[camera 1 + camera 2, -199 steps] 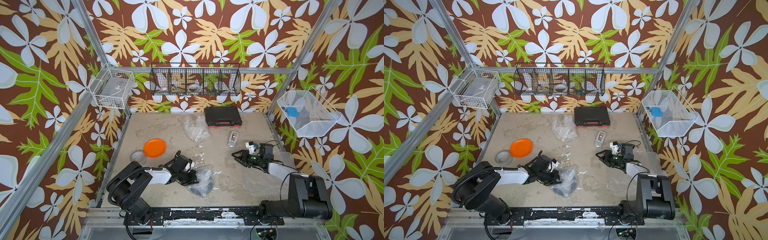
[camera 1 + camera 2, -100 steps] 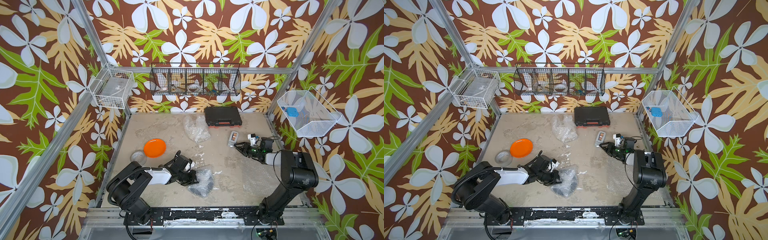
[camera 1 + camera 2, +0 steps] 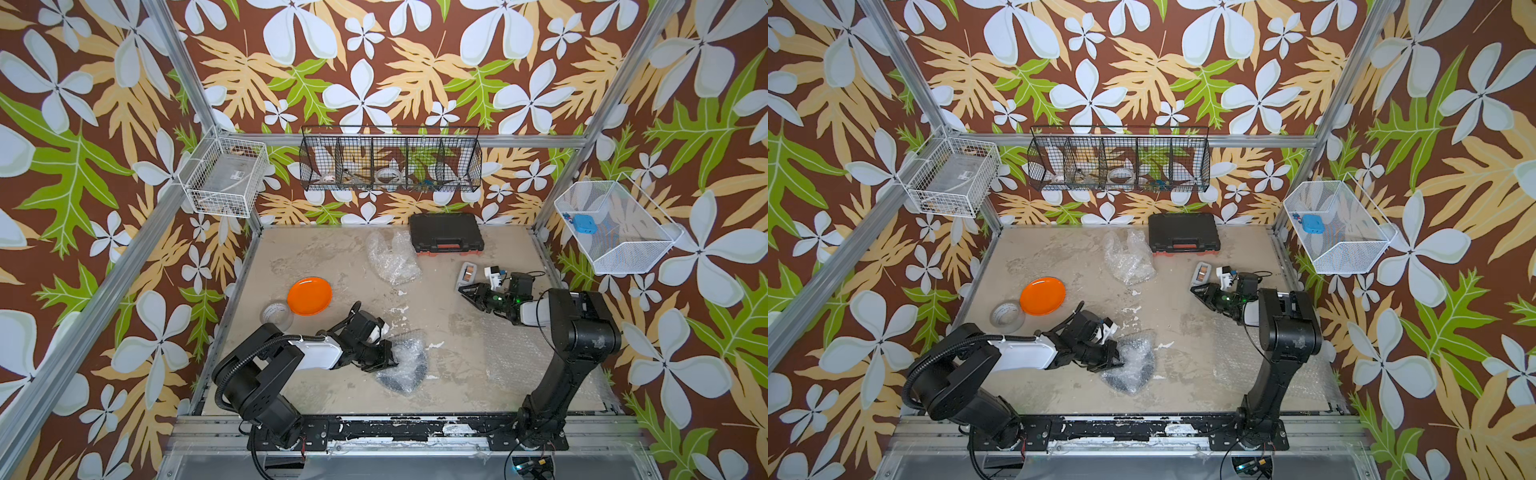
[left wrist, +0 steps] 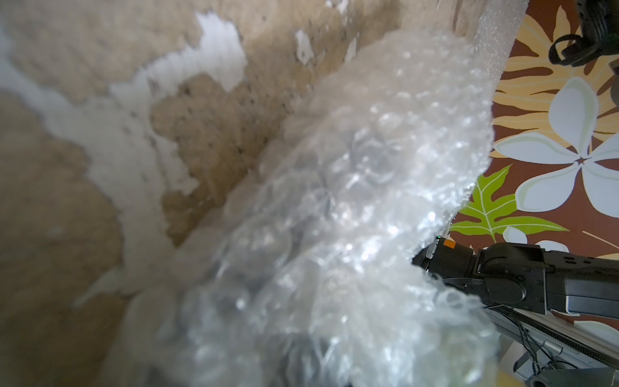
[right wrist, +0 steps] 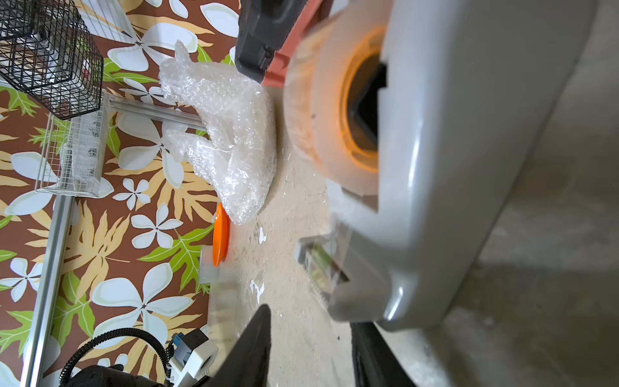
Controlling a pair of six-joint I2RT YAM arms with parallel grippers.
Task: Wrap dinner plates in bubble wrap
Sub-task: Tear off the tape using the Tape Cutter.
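A glossy orange dinner plate [image 3: 309, 296] [image 3: 1042, 296] lies bare at the table's left. Near the front, a dark plate sits bundled in crinkly bubble wrap [image 3: 406, 365] [image 3: 1134, 365]. My left gripper [image 3: 390, 360] [image 3: 1116, 358] is shut on that wrap's left edge. In the left wrist view the wrap [image 4: 335, 217] hides the jaws. My right gripper [image 3: 462, 289] [image 5: 311, 335] stands open just short of a grey tape dispenser [image 3: 468, 272] [image 5: 452, 167], with nothing between its fingers [image 5: 254, 351]. A second crumpled wrap bundle [image 3: 392, 257] [image 5: 231, 134] lies at the back; what it holds is hidden.
A flat bubble wrap sheet [image 3: 523, 361] covers the table's front right under the right arm. A roll of clear tape [image 3: 276, 313] lies beside the orange plate. A black case [image 3: 445, 237] stands at the back wall. Wire baskets [image 3: 390, 160] hang on the walls.
The right arm has lowered its gripper and carried it back towards the tape dispenser, its jaws narrowing slightly. The left arm and the wrapped plate have not moved.
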